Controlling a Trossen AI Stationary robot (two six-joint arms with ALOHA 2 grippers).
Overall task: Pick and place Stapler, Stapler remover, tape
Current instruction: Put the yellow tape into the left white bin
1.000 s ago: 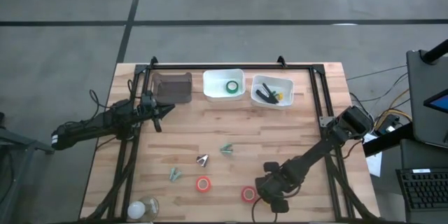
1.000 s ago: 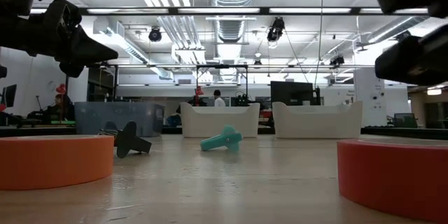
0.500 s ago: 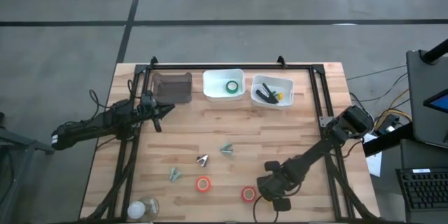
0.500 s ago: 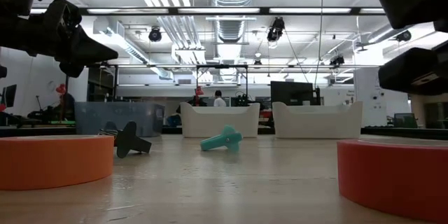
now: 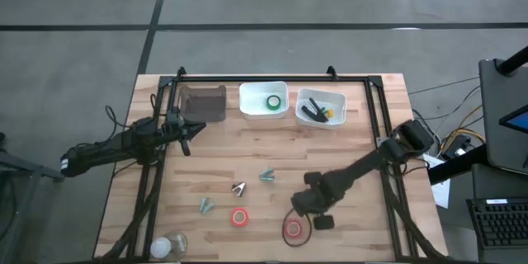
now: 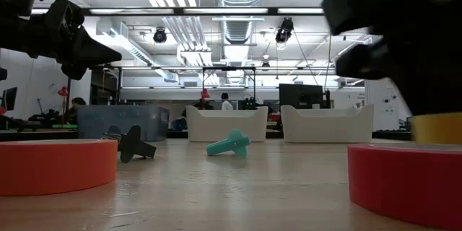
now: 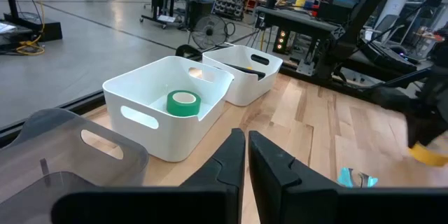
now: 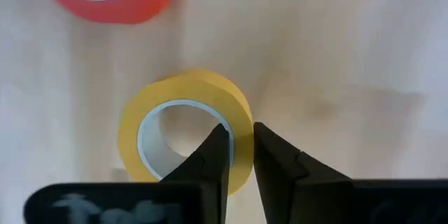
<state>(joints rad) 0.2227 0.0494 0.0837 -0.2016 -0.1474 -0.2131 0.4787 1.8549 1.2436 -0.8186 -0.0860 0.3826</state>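
Note:
My right gripper (image 5: 303, 205) hangs over the near middle of the table, shut on a yellow tape roll (image 8: 185, 122), which also shows in the low view (image 6: 437, 127). Two red tape rolls (image 5: 293, 229) (image 5: 239, 217) lie flat near the front edge. A green roll (image 5: 273, 101) lies in the middle white bin (image 5: 247, 107). The black stapler (image 5: 312, 112) lies in the right white bin (image 5: 340, 120). Three staple removers (image 5: 268, 176) (image 5: 238, 187) (image 5: 205, 206) lie on the wood. My left gripper (image 5: 195, 129) waits at the far left, shut and empty. My right gripper pinches the yellow roll's wall (image 8: 241, 115), with one finger (image 8: 210, 155) inside the ring and the other (image 8: 280, 161) outside it. The fingers come from above, pointing down. The roll sits with its opening up. Whether it is clear of the table I cannot tell.
A grey bin (image 5: 204, 103) stands at the far left beside the white bins. A black frame (image 5: 375, 115) runs round the table's edges. A clear round object (image 5: 167, 245) lies at the near left corner. Bare wood lies in the table's middle (image 5: 247, 144).
My right gripper has gone from the table's near edge toward its far and left side, carrying the yellow roll. It has come into the low view's right side.

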